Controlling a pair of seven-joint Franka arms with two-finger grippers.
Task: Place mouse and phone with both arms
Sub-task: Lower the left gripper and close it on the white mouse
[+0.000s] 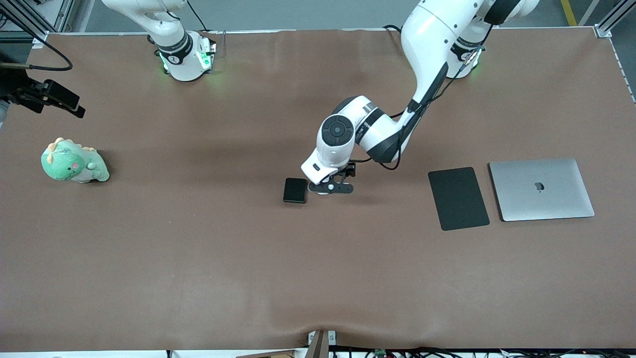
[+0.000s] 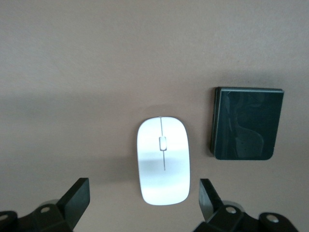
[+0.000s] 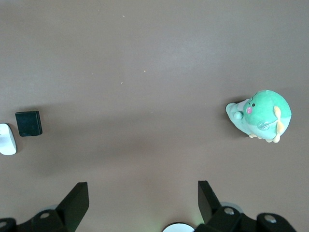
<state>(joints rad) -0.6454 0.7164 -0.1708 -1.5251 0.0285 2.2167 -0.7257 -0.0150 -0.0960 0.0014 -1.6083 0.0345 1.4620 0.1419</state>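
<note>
The white oval mouse (image 2: 162, 161) lies on the brown table, with the small black phone (image 2: 246, 123) close beside it. My left gripper (image 2: 145, 200) hangs open just above the mouse, its fingers apart on either side of the mouse's end and not touching it. In the front view the left gripper (image 1: 330, 188) hides the mouse, and the phone (image 1: 295, 190) lies beside it toward the right arm's end. My right gripper (image 3: 143, 200) is open and empty, high over the table, at the left edge of the front view. Its view shows the phone (image 3: 28, 123) and the mouse (image 3: 7, 139) far off.
A green dinosaur plush (image 1: 73, 162) sits toward the right arm's end, also in the right wrist view (image 3: 259, 116). A large flat black pad (image 1: 458, 198) and a closed silver laptop (image 1: 540, 189) lie toward the left arm's end. My black right gripper juts in above the plush.
</note>
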